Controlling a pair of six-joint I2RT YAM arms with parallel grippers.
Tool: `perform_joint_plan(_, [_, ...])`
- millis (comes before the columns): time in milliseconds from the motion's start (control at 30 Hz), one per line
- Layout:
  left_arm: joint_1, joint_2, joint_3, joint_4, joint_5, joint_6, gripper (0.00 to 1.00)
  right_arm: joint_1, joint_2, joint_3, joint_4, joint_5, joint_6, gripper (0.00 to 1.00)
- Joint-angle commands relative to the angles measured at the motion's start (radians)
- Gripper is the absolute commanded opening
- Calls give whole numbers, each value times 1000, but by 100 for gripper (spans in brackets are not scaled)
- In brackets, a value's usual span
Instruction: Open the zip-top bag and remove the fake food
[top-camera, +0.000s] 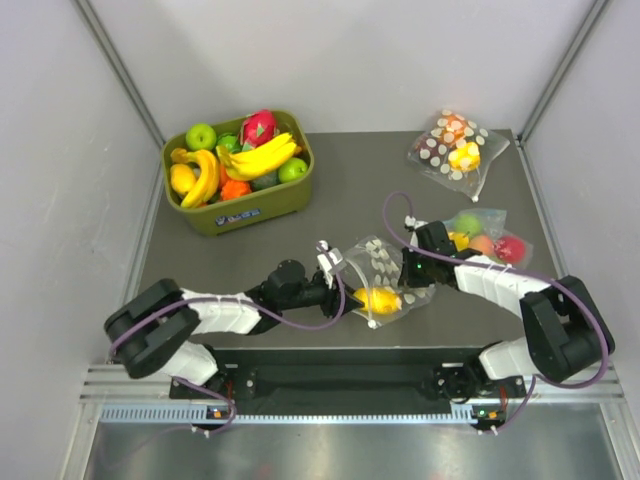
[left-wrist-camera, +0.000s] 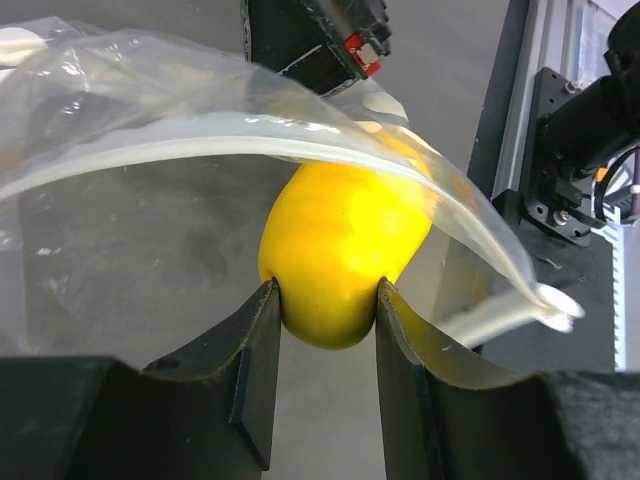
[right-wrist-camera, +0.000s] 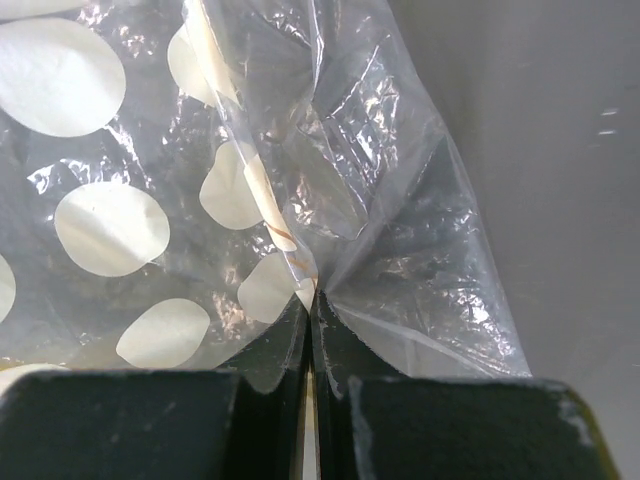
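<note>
At table (top-camera: 340, 180) front, left gripper (left-wrist-camera: 328, 295) tight around lemon (left-wrist-camera: 340, 235) (right gripper (right-wrist-camera: 310, 305) tight on zip-top bag (right-wrist-camera: 110, 225)).

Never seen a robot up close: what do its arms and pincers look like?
Left arm and right arm: white links, chunky black joints, a purple cable looping along each. Each ends in two flat black fingers.

No text can be read anywhere. A small white-and-blue label (top-camera: 238, 214) is seen on the front wall of the olive-green bin (top-camera: 285, 203), but its print is too small to be made out.
</note>
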Motion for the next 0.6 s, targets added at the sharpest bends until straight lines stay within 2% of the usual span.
perform_joint_plan(0, [-6, -106, -19, -118, -70, 45, 0, -41, -25, 43, -7, 15, -33, 0])
perform_joint_plan(167, [-5, -252, -36, -345, -173, 80, 0, -97, -47, 50, -21, 3, -61, 0])
perform_joint_plan(300, [-3, -378, -23, -538, -318, 76, 0, -136, -61, 45, -26, -6, -79, 0])
perform_joint_plan(433, [20, -530, 39, -744, -545, 44, 0, -170, -68, 36, -24, -19, -98, 0])
perform_joint_plan(567, [60, -639, 96, -914, -660, 21, 0, -186, -68, 31, -16, -37, -102, 0])
